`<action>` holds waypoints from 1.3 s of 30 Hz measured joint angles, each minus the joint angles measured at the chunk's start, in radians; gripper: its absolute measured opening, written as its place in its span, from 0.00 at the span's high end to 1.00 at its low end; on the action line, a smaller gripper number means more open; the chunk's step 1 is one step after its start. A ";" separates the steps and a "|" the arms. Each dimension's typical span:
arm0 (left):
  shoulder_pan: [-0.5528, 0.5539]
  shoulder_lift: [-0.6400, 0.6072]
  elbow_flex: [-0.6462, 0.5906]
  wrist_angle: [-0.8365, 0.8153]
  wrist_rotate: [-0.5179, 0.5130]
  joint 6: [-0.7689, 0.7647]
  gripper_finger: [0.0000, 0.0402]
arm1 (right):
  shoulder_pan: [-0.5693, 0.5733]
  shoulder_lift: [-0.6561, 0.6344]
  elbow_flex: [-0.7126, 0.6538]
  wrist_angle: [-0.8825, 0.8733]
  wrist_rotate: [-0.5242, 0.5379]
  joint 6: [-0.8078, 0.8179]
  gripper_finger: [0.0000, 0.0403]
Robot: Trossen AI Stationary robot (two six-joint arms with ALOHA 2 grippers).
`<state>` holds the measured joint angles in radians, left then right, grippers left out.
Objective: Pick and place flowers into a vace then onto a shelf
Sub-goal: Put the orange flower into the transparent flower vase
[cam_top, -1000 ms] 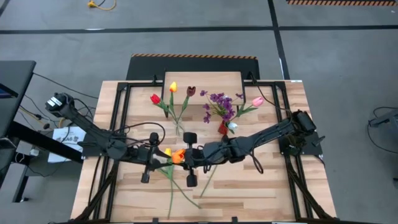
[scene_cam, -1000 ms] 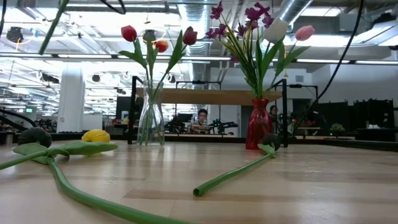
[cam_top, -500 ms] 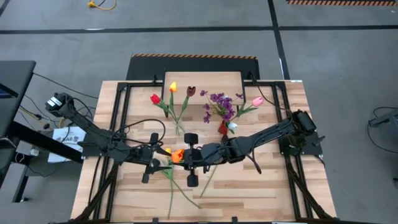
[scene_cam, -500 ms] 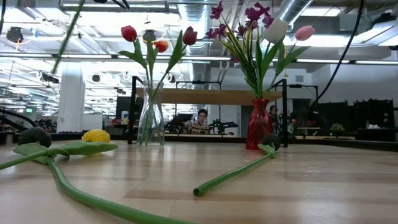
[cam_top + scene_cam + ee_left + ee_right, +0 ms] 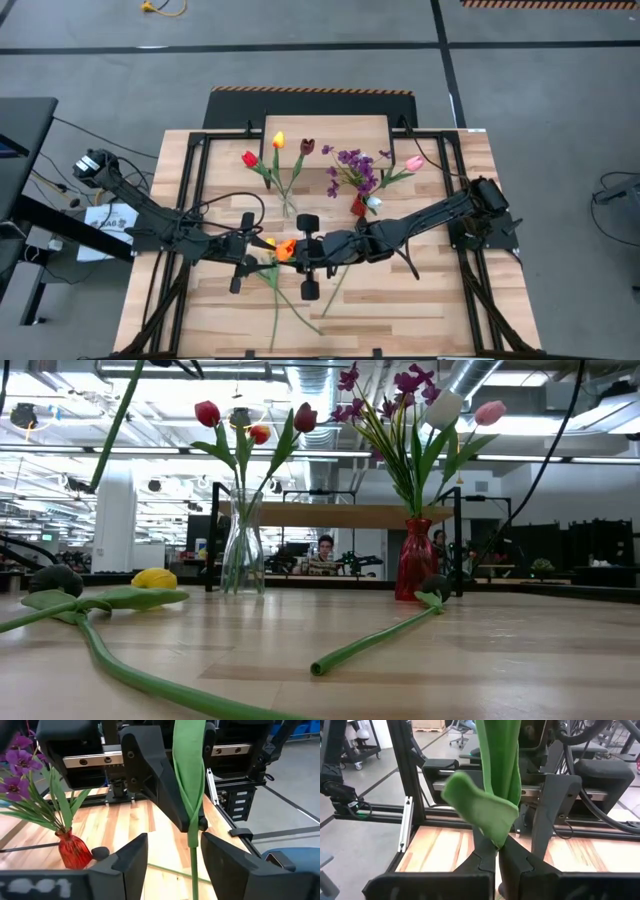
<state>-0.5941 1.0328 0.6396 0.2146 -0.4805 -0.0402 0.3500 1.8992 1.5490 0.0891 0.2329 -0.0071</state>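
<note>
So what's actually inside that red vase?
The red vase holds purple blossoms plus white and pink tulips on green stems. The coloured glass hides the stem ends and any water.

two vases before shelf; stems before grippers

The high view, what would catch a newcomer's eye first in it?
The two dark arms meeting at the middle of the slatted wooden table, where the right gripper is shut on the green stem of an orange-headed tulip and the left gripper stands open around that stem. Behind them, a clear glass vase of tulips and a red glass vase with a purple sprig stand before the plank-topped shelf.
</note>
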 joint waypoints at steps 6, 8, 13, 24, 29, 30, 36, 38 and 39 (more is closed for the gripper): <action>0.000 0.000 0.000 0.001 -0.002 0.001 0.67 | 0.000 0.000 0.000 -0.005 0.000 0.000 1.00; 0.000 0.000 0.000 0.001 -0.001 0.001 0.72 | 0.000 0.000 0.000 -0.007 0.000 0.000 1.00; 0.000 0.000 0.000 0.006 0.006 0.006 0.91 | -0.001 0.000 0.000 -0.007 0.005 0.000 1.00; 0.000 0.000 0.000 0.019 0.009 0.018 0.99 | -0.001 -0.001 0.000 -0.005 0.002 0.008 0.92; 0.000 0.000 0.000 0.019 0.004 0.018 1.00 | 0.000 -0.001 0.000 -0.007 0.005 0.008 0.87; 0.000 0.000 0.000 0.019 0.004 0.018 1.00 | 0.000 -0.001 0.000 -0.008 0.007 0.008 0.86; 0.001 -0.004 0.000 0.012 -0.006 0.018 1.00 | 0.004 -0.017 0.002 -0.080 0.022 0.031 0.77; 0.001 -0.005 0.000 0.006 -0.006 0.018 1.00 | 0.005 -0.025 0.002 -0.115 0.025 0.042 0.72; 0.001 -0.006 0.000 0.015 -0.006 0.018 1.00 | 0.008 -0.029 0.000 -0.139 0.027 0.045 0.70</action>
<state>-0.5934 1.0273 0.6396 0.2293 -0.4870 -0.0227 0.3582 1.8699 1.5487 -0.0502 0.2599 0.0375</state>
